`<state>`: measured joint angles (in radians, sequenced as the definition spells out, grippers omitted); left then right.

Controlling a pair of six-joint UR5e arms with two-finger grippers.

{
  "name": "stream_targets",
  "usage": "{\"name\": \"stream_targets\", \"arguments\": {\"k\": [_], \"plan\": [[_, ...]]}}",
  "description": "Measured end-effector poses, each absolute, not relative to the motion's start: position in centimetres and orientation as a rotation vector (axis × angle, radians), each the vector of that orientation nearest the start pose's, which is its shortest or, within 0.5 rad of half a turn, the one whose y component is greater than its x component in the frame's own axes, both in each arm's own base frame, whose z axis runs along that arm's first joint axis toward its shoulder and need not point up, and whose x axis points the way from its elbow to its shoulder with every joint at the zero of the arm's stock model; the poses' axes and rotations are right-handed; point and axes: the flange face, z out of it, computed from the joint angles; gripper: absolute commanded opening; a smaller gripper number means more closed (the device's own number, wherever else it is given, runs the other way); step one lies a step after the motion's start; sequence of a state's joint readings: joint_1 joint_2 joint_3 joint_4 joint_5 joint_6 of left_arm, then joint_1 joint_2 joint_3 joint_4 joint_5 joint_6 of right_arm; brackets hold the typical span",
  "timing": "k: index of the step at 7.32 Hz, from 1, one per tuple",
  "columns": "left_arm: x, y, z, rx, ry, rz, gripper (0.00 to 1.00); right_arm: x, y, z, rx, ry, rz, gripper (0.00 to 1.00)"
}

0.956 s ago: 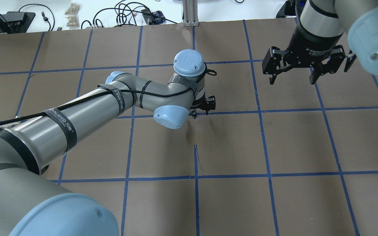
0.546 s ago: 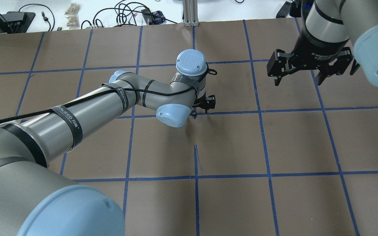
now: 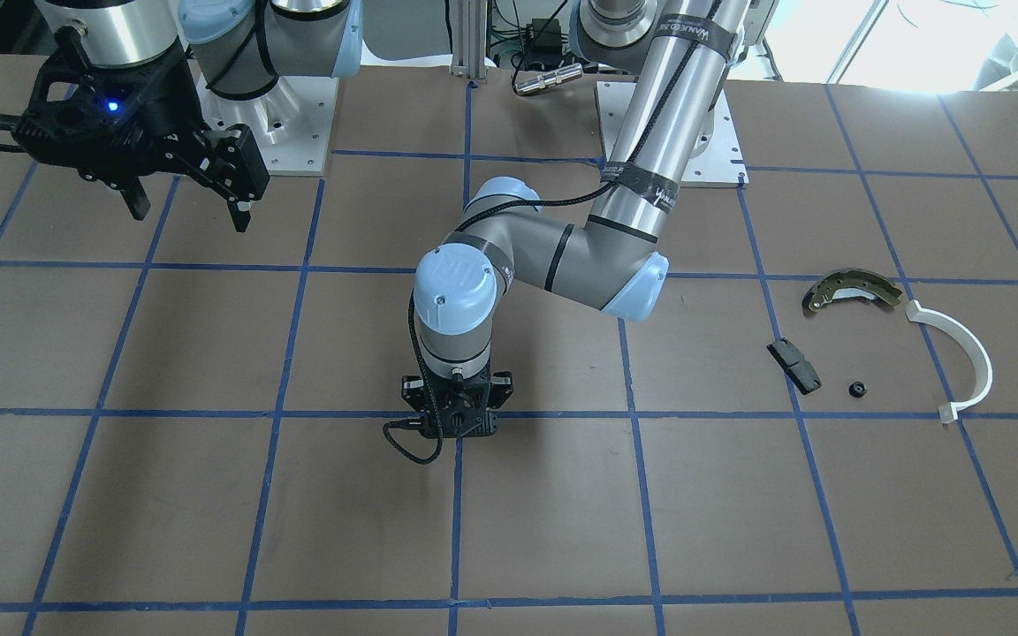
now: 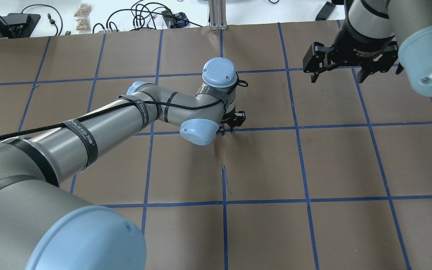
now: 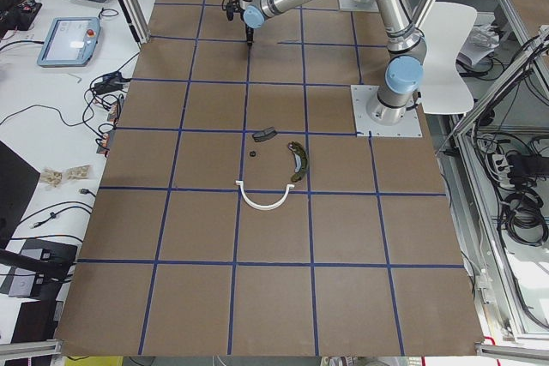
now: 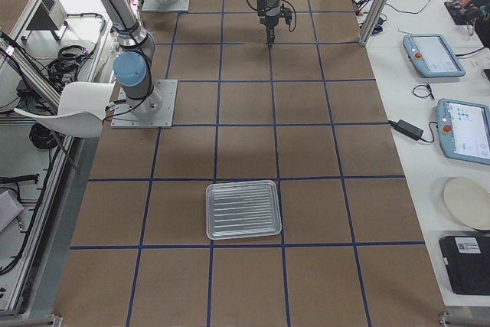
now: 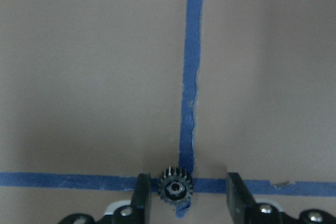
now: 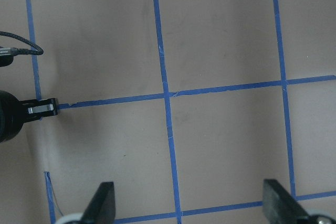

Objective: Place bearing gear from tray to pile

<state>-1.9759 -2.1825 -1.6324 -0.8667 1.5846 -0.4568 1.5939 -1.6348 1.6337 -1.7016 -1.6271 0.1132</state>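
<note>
Left wrist view only: small black toothed metal bearing gear (image 7: 176, 188), lying flat on the crossing of two blue tape lines (image 7: 190, 77) on the brown paper-covered table (image 7: 79, 77). Hidden beneath the wrist in the overhead and front-facing views.

Exterior right view only, in full: shallow silvery-white metal tray (image 6: 243, 209) with rounded raised rim, well apart from both arms. Just a sliver of it at the edge of the front-facing view.

Front-facing and exterior left views only: pile (image 5: 297, 163), made up of curved olive-metal brake shoe (image 3: 849, 290), white plastic arc (image 3: 968, 353), small black rectangular pad (image 3: 793, 365) and tiny black nut (image 3: 856, 388). Loosely grouped, none touching.

Left arm stretched out to mid-table, last link vertical, left gripper (image 3: 456, 427) pointing straight down, tips low at the table. Fingers (image 7: 140, 200) spread, straddling the gear. Gear nearer one finger, with a gap on either side, so not pinched.

Right gripper (image 4: 338, 77) raised off the table, pointing down, jaws wide apart, nothing between.

Gear well apart from both tray and pile.
</note>
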Motion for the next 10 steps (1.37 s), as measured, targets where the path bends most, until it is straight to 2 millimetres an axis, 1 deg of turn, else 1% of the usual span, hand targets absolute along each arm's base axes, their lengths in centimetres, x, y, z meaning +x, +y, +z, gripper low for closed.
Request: {"name": "stream_targets", "arguments": {"k": [1,3,4,5,6,7,8,9,10], "plan": [[-37.8,-54.9,16.9,-0.083,3.141,-0.053,0.0,13.9,-47.4,50.0,0.149,3.178,-0.212,1.0],[-37.3,-55.2,17.0,-0.096,3.141,-0.053,0.0,13.9,-47.4,49.8,0.149,3.178,-0.207,1.0],[-36.4,-55.7,17.6,-0.114,3.145,-0.061,0.0,13.9,-47.4,49.8,0.149,3.179,-0.205,1.0],[-34.0,-56.7,18.7,-0.114,3.148,-0.068,0.0,13.9,-47.4,49.8,0.149,3.178,-0.204,1.0],[-29.6,-57.9,20.0,-0.072,3.143,-0.063,0.0,13.9,-47.4,49.8,0.15,3.178,-0.203,1.0],[-23.9,-58.8,21.7,-0.009,3.136,-0.056,0.0,13.9,-47.4,49.8,0.15,3.178,-0.203,1.0],[-17.6,-59.2,23.3,0.073,3.122,-0.053,0.0,13.9,-47.4,49.7,0.149,3.178,-0.202,1.0],[-11.2,-59.0,24.3,0.175,3.094,-0.044,0.0,13.9,-47.3,49.7,0.148,3.177,-0.201,1.0],[-5.2,-58.4,24.9,0.253,3.064,-0.025,0.0,13.9,-47.3,49.8,0.147,3.177,-0.201,1.0]]}}
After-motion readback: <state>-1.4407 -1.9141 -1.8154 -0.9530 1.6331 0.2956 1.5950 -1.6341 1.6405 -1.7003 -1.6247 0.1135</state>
